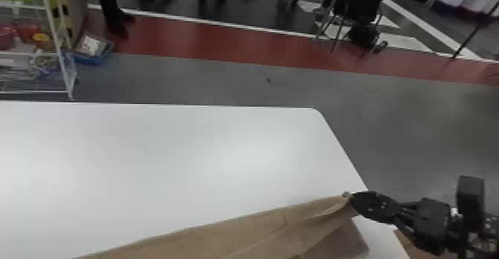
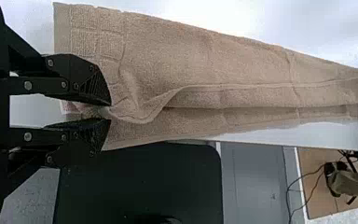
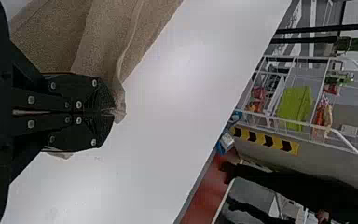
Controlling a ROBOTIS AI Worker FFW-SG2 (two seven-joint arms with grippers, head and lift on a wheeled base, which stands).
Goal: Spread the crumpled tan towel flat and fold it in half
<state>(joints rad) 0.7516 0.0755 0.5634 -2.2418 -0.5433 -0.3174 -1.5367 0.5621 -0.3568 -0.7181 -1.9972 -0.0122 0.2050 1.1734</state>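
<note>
While the right gripper (image 1: 351,197) pinches a corner of the tan towel (image 1: 222,236) near the table's right-hand edge, the left gripper (image 2: 110,112) is opening with a loose bit of the same cloth between its two fingers. In the head view, the towel slants up from the bottom edge to the right gripper's fingertips, with long creases running along it and a darker tan layer lying below the pinched corner. The left wrist view shows a ribbed band close to the towel's end, a puckered ridge just beside the fingers, and one layer's edge overlapping another along the length. In the right wrist view, the right gripper (image 3: 113,112) has its fingers pressed together on the gathered corner, a small tuft poking out past the tips. The white table (image 1: 148,158) stretches ahead of the towel. Beyond it, to the left, stand a white wire rack (image 1: 55,28) and a blue tray (image 1: 91,59) on the floor.
</note>
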